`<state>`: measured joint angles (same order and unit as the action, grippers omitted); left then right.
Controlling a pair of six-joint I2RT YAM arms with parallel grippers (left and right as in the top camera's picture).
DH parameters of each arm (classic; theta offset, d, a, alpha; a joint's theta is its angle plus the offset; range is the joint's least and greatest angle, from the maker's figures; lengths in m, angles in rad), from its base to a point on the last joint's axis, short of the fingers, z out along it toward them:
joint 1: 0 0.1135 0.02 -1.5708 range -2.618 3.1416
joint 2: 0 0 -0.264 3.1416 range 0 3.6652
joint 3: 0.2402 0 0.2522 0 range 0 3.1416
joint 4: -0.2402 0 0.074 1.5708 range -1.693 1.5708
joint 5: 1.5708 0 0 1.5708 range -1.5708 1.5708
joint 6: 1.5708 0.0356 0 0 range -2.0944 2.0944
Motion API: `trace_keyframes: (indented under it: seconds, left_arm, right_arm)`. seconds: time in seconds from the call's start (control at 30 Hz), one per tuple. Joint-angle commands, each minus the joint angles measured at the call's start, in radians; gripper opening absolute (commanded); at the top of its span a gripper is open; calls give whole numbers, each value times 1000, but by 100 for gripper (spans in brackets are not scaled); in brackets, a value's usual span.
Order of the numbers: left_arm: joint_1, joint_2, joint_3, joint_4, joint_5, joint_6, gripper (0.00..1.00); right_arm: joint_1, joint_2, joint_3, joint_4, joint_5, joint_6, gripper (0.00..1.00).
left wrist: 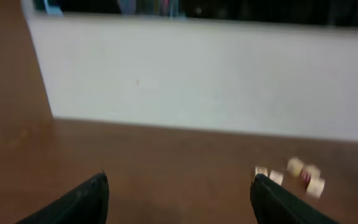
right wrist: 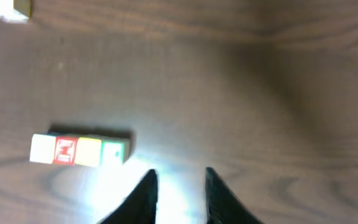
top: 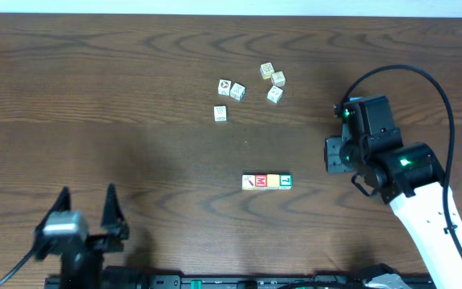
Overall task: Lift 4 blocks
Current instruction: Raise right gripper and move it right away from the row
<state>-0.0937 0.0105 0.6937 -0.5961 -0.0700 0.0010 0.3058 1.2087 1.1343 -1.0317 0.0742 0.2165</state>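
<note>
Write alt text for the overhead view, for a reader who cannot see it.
Four coloured blocks lie in a touching row on a dark wooden table. The right gripper is to their right, apart from them; the left gripper stands open at the lower left. Several pale cubes lie scattered farther up.

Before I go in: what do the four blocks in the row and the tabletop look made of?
The row of four blocks looks like wood with painted or printed faces: pale edges around matte red, yellow and green panels. The table looks like dark wood or wood-look laminate: flowing grain lines, slight sheen under the glare in the right wrist view.
</note>
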Motion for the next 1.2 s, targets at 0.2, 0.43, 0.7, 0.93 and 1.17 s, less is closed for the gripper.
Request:
trace_keyframes:
  seconds: [0.2,0.43,0.7,0.93,1.17]
  left_arm:
    - [-2,-3,53,-73,115,-142,97]
    - [-2,-3,53,-85,111,-141,96]
    - [-2,17,46,-198,153,-277,38]
    - [-2,60,41,-269,160,-288,7]
    - [-2,60,41,-288,248,-328,14]
  right_arm:
    - [-8,-30,11,-96,-57,35,8]
    - [-8,-105,11,-143,-72,49,8]
    - [-8,-200,5,-182,-72,116,1]
    - [-8,-209,-2,-231,-65,122,1]
    - [-8,-211,-2,-243,-48,131,1]
